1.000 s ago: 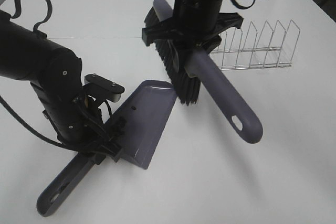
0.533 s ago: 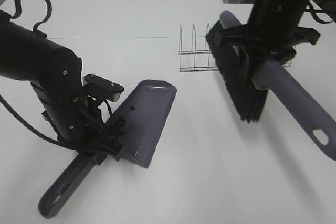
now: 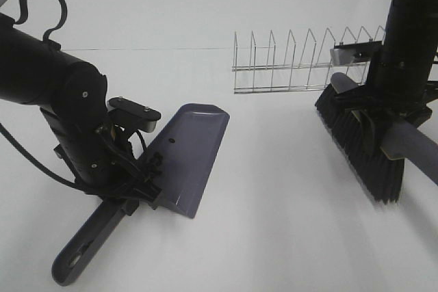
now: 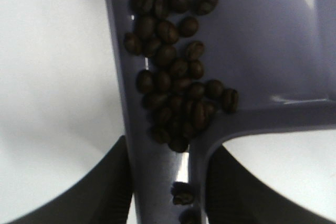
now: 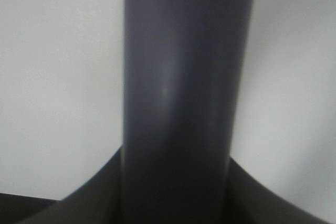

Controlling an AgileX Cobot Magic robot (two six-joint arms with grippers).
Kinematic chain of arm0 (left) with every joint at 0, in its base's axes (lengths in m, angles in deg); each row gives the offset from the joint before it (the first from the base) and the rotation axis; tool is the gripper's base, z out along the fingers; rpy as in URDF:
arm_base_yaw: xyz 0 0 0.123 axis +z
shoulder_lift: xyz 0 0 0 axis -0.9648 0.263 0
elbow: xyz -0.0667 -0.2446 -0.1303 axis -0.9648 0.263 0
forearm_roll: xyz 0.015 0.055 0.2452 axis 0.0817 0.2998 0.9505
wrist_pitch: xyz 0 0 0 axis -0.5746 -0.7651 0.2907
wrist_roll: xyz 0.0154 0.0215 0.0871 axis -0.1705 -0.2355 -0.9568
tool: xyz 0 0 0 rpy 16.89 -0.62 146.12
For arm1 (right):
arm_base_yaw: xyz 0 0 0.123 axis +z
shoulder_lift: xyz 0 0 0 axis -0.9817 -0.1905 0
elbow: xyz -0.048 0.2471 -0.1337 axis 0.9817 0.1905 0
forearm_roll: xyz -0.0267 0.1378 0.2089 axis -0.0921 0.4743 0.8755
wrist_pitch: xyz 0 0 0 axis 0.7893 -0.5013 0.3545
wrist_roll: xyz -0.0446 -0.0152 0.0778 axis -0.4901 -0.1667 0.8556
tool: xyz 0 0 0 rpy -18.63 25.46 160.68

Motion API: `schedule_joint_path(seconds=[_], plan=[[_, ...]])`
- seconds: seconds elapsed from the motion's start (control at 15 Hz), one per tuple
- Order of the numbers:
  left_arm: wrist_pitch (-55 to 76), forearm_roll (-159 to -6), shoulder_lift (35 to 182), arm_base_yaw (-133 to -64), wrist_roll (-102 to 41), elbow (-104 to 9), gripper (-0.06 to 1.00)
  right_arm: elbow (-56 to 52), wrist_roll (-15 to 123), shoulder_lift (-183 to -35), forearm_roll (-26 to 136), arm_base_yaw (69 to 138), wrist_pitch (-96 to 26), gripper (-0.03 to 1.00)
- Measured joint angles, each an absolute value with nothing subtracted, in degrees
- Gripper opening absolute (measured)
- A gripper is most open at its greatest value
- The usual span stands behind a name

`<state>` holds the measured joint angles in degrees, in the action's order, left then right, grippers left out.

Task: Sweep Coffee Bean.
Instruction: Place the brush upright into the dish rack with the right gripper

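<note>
While the left gripper (image 3: 137,193) stays clamped shut on the handle of the dustpan (image 3: 195,152), unmoved at the left of the table (image 3: 274,230), the coffee bean (image 4: 176,77) heap lies inside the pan, crowded against its side wall where the handle begins. Farther right, the wire rack (image 3: 287,66) stands uncovered again, because the right gripper (image 3: 387,131), closed tight on the brush (image 3: 359,148), has swung it from the pan's lip out to the far right. Sweeping looks finished.
</note>
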<state>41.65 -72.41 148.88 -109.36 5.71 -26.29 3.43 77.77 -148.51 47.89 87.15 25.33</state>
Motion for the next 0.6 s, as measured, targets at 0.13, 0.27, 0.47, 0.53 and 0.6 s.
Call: schedule_joint_path(seconds=[0.13,0.27,0.47,0.53,0.6], plan=[[41.7,-72.4,148.9,-109.4,5.8,-26.3,0.33,2.7,77.7,-151.0,47.9,87.2,25.0,0.29],[41.7,-72.4,148.9,-109.4,5.8,-26.3,0.33,-0.7,77.7,-154.2,47.9,87.2,24.6,0.29],[41.8,-72.5,148.9,-109.4,5.8,-26.3,0.33,-7.6,77.7,-158.0,47.9,87.2,24.6,0.29],[41.8,-72.5,148.9,-109.4,5.8,-26.3,0.33,-10.0,77.7,-159.3,47.8,87.2,25.1,0.29],[41.8,-72.5,148.9,-109.4,5.8,-26.3,0.33,-12.3,77.8,-160.5,47.8,87.2,25.3,0.29]])
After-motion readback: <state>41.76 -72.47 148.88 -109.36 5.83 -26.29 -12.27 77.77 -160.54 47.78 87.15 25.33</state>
